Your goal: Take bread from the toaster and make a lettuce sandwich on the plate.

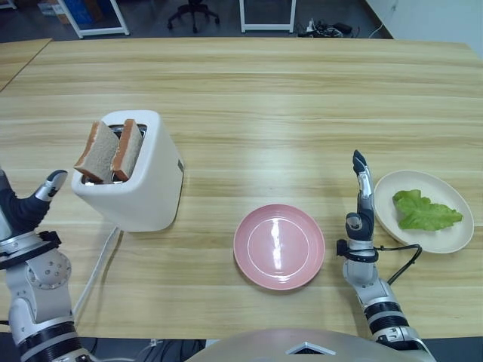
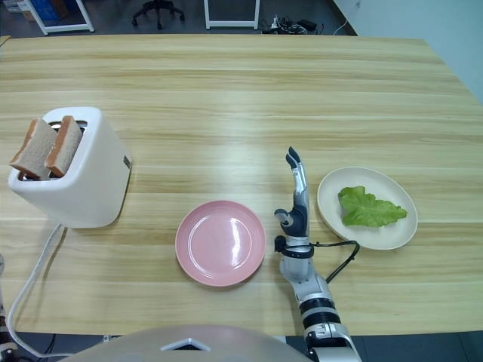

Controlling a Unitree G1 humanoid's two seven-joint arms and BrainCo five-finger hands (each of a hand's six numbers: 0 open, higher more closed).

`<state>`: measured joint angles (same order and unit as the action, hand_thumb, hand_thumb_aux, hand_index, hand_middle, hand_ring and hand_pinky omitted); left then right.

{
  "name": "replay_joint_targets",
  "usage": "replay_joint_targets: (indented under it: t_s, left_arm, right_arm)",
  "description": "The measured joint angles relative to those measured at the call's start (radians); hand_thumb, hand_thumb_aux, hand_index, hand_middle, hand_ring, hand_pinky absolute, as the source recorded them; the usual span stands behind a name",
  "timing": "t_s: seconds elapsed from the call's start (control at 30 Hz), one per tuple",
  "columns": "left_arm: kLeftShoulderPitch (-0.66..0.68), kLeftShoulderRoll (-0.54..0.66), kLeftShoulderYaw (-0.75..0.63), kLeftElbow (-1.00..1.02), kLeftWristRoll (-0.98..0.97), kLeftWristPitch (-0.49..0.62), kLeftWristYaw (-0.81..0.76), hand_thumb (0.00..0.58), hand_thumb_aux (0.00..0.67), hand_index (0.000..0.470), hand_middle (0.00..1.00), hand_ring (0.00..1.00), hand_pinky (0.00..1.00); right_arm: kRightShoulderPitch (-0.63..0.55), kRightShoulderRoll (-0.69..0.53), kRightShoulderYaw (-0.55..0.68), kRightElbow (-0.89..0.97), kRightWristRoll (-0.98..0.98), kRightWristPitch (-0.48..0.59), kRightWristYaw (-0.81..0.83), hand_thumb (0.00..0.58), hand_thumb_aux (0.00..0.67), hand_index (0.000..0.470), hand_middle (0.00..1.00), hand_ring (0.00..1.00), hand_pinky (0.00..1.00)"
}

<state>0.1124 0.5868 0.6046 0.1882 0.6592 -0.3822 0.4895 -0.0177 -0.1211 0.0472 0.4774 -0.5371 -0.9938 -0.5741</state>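
A white toaster (image 1: 139, 177) stands on the left of the wooden table with two brown bread slices (image 1: 111, 151) sticking up from its slots. An empty pink plate (image 1: 278, 246) lies front centre. To its right a cream plate (image 1: 453, 237) holds a green lettuce leaf (image 1: 424, 212). My left hand (image 1: 26, 207) hovers just left of the toaster, fingers spread and holding nothing. Between the two plates my right hand (image 1: 363, 204) stands upright on edge, fingers straight and empty.
The toaster's white cord (image 1: 94, 275) runs from its base to the table's front edge. A second wooden table (image 1: 19, 56) adjoins at the far left. Chair and furniture legs stand on the floor beyond the far edge.
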Motion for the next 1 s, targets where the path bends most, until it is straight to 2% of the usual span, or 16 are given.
replay_joint_targets:
  t_s: [0.13, 0.27, 0.67, 0.7, 0.77, 0.8, 0.83, 0.9, 0.93, 0.97, 1.0]
  left_arm:
    - [-0.082, 0.097, -0.100, 0.105, -0.034, 0.026, -0.117, 0.000, 0.000, 0.000, 0.00, 0.00, 0.00]
    - [-0.104, 0.169, -0.151, 0.165, -0.068, 0.052, -0.199, 0.000, 0.000, 0.000, 0.00, 0.00, 0.00]
    - [-0.003, 0.284, -0.264, 0.118, -0.131, 0.008, -0.407, 0.000, 0.000, 0.000, 0.00, 0.00, 0.00]
    - [-0.004, 0.288, -0.267, 0.116, -0.131, 0.007, -0.410, 0.075, 0.045, 0.031, 0.00, 0.00, 0.00]
    - [-0.013, 0.297, -0.288, 0.118, -0.130, 0.007, -0.416, 0.434, 0.334, 0.234, 0.00, 0.00, 0.00]
    - [-0.018, 0.299, -0.291, 0.119, -0.131, 0.003, -0.414, 0.534, 0.481, 0.337, 0.00, 0.00, 0.00]
    - [-0.028, 0.304, -0.294, 0.120, -0.131, 0.003, -0.412, 0.580, 0.670, 0.470, 0.00, 0.00, 0.00]
    - [-0.053, 0.327, -0.302, 0.121, -0.131, 0.003, -0.410, 0.580, 0.670, 0.470, 0.00, 0.00, 0.00]
    - [-0.061, 0.331, -0.306, 0.122, -0.131, 0.000, -0.407, 0.580, 0.670, 0.470, 0.40, 0.40, 0.40]
    - [-0.065, 0.332, -0.312, 0.123, -0.131, -0.003, -0.401, 0.580, 0.670, 0.470, 0.75, 0.75, 0.75]
    - [-0.071, 0.331, -0.319, 0.130, -0.130, -0.002, -0.389, 0.580, 0.670, 0.470, 0.92, 0.92, 0.92]
  right_arm:
    - [-0.022, 0.000, 0.013, 0.021, -0.015, 0.007, -0.017, 0.000, 0.000, 0.000, 0.00, 0.00, 0.00]
    - [-0.039, -0.002, 0.023, 0.040, -0.019, 0.010, -0.036, 0.000, 0.000, 0.000, 0.00, 0.00, 0.00]
    - [-0.085, -0.009, 0.043, 0.095, -0.039, 0.017, -0.083, 0.000, 0.000, 0.000, 0.00, 0.00, 0.00]
    - [-0.087, -0.009, 0.043, 0.096, -0.040, 0.017, -0.085, 0.000, 0.000, 0.000, 0.00, 0.00, 0.00]
    - [-0.093, -0.009, 0.047, 0.103, -0.042, 0.017, -0.094, 0.000, 0.000, 0.000, 0.00, 0.00, 0.00]
    - [-0.098, -0.009, 0.052, 0.110, -0.043, 0.017, -0.096, 0.000, 0.000, 0.000, 0.00, 0.00, 0.00]
    - [-0.101, -0.010, 0.055, 0.114, -0.044, 0.017, -0.098, 0.000, 0.000, 0.000, 0.00, 0.00, 0.00]
    - [-0.105, -0.013, 0.062, 0.119, -0.047, 0.017, -0.103, 0.000, 0.000, 0.000, 0.00, 0.00, 0.00]
    - [-0.108, -0.013, 0.063, 0.122, -0.051, 0.017, -0.107, 0.000, 0.000, 0.000, 0.00, 0.00, 0.00]
    - [-0.110, -0.013, 0.064, 0.125, -0.051, 0.017, -0.109, 0.000, 0.000, 0.000, 0.00, 0.00, 0.00]
    - [-0.111, -0.013, 0.065, 0.128, -0.051, 0.017, -0.112, 0.000, 0.000, 0.000, 0.00, 0.00, 0.00]
